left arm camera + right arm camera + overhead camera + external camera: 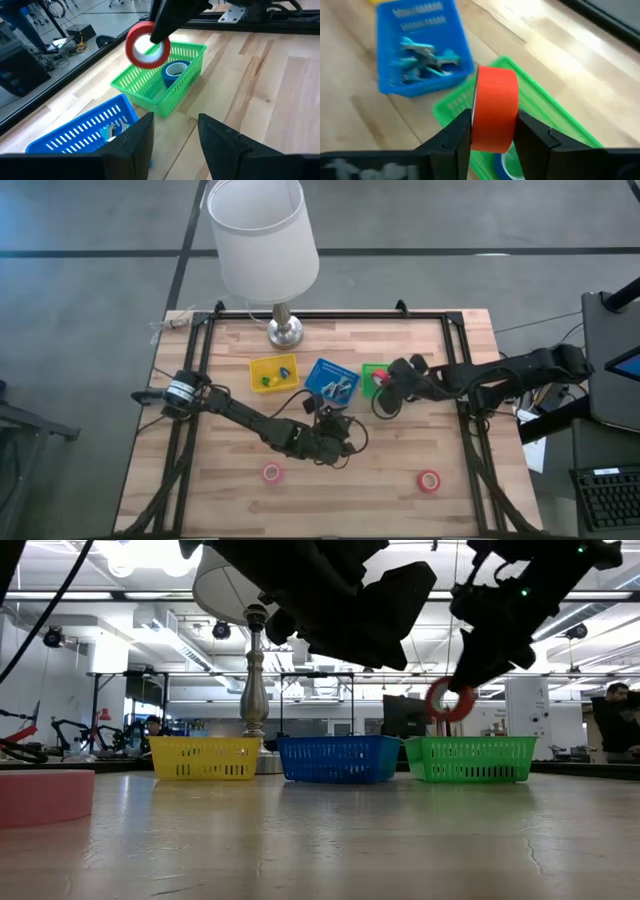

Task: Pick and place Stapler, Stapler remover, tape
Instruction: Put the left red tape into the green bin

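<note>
Red tape (492, 110), a smooth ring with a pale core, sits clamped edge-on between the dark fingers of the right pincer (492, 131), which hangs over the green tray (547, 117). Held upright and above the rim, the roll looks ready to be dropped in beside the blue tape (175, 71) already lying on the tray's floor. The tray is a slotted plastic basket, like the blue tray (331, 379) next to it, where pale teal metal-jawed tools rest, and the yellow tray (273, 372) beyond. All three stand in a row on the pale wood-plank counter (380, 470), near a lamp (265, 240) with a white shade. The left pincer (172, 132) hovers low by the blue tray, its fingers parted and empty. Two more red tape rolls (271, 472) and (429, 480) lie flat on the counter's near side, well apart, still to be gathered.
</note>
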### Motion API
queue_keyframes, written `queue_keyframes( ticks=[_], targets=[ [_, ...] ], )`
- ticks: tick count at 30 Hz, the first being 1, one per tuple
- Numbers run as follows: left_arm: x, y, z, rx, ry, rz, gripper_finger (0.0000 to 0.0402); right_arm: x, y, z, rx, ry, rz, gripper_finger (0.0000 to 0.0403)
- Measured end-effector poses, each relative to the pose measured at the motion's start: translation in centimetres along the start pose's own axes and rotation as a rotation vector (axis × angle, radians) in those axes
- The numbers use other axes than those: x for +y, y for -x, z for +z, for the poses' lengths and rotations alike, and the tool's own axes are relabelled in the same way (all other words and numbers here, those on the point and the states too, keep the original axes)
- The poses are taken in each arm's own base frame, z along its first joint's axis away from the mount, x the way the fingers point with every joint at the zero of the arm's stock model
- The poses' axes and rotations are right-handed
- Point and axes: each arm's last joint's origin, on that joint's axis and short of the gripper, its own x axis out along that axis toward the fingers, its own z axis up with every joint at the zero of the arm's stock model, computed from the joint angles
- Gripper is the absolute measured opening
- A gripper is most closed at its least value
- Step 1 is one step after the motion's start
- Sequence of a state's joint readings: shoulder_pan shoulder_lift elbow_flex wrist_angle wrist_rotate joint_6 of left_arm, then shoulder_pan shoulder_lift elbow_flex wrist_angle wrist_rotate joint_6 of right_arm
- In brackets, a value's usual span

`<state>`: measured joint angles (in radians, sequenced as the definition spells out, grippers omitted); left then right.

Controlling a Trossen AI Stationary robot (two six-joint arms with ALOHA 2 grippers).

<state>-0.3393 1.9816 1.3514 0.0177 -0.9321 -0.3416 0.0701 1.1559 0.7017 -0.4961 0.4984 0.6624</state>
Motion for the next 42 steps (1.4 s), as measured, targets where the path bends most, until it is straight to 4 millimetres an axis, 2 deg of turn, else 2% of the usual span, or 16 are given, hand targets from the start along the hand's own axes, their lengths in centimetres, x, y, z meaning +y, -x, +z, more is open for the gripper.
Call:
queue_keyframes(
  ticks=[7,14,22,30,42],
  targets=[
    [0.0,0.0,0.0,0.0,0.001,0.0,0.0156,-0.9,-1.4,-1.1,0.05,-0.062,0.001,0.0117],
    [0.0,0.0,0.0,0.0,0.002,0.0,0.0156,-2.0,-3.5,-1.4,0.084,-0.142,0.077,0.0119],
    [0.0,0.0,0.0,0.006,0.002,-0.015,0.0156,-3.2,-5.1,-2.3,0.063,-0.162,0.247,0.0128],
    [0.0,0.0,0.0,0.007,0.002,-0.017,0.0156,-4.0,-5.6,-3.4,0.098,-0.184,0.212,0.0144],
    [0.0,0.0,0.0,0.01,0.001,-0.022,0.0156,-4.2,-5.6,-3.8,0.115,-0.176,0.167,0.0151]
  ],
)
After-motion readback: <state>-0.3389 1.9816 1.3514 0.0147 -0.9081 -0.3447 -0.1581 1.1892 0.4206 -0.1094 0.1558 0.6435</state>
